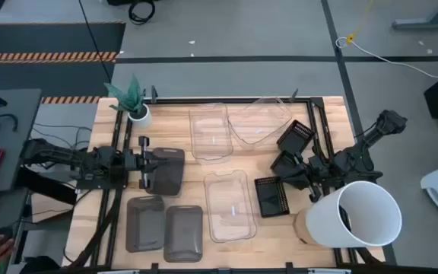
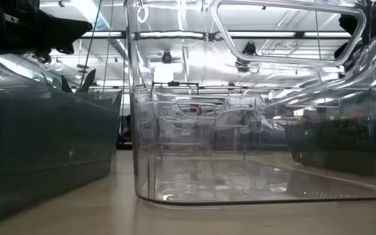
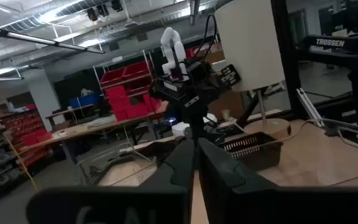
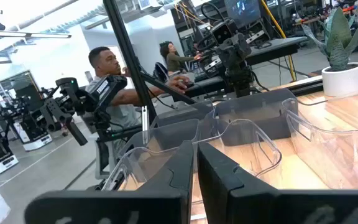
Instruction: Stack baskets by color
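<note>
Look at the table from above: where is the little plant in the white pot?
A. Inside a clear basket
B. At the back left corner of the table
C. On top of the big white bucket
B: the high view shows the plant in its white pot standing on the bare table at its far left corner, outside any basket.

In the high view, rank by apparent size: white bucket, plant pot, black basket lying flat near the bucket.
1. White bucket, largest, though it stands tall and nearer the overhead camera.
2. Black basket.
3. Plant pot, smallest.

Glossy clear plastic baskets, smoky grey plastic baskets, pale wood table
</note>
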